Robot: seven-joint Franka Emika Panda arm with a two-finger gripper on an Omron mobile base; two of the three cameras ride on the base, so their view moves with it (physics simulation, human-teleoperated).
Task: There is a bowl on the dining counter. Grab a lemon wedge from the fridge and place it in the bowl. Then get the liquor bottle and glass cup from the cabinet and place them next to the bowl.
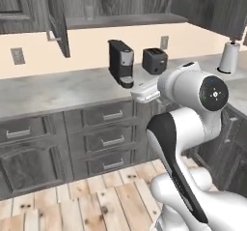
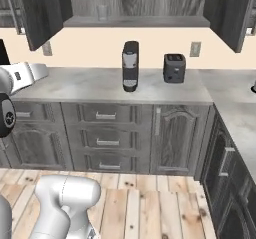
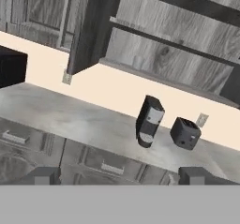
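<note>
The cabinet point(image 2: 135, 3) is seen standing open above the worktop point(image 2: 100, 85), its 2 doors swung wide and its grey shelf exposed. A small clear object, probably the glass cup point(image 2: 102, 11), is made out on the left part of that shelf; it is too faint to be named with certainty, and the liquor bottle cannot be picked out on what is visible of the shelf. On the worktop below, a dark coffee machine point(image 2: 130, 65) and a black toaster point(image 2: 174, 68) are set near each other against the wall.

The gripper point(image 3: 119, 176) is held fully open and empty, its fingertips point(image 3: 44, 175) spread wide at the bottom of the hand view, well below and short of the shelf. The step in hand is judged to be the reach into the cabinet.

For this to be done well, the hand should be raised to shelf height before it is advanced, so that the left door's edge and the coffee machine are cleared. The open jaws should be brought level around the chosen item, low on its body, and closed gently, since smooth glass is likely to slip or tip.
</note>
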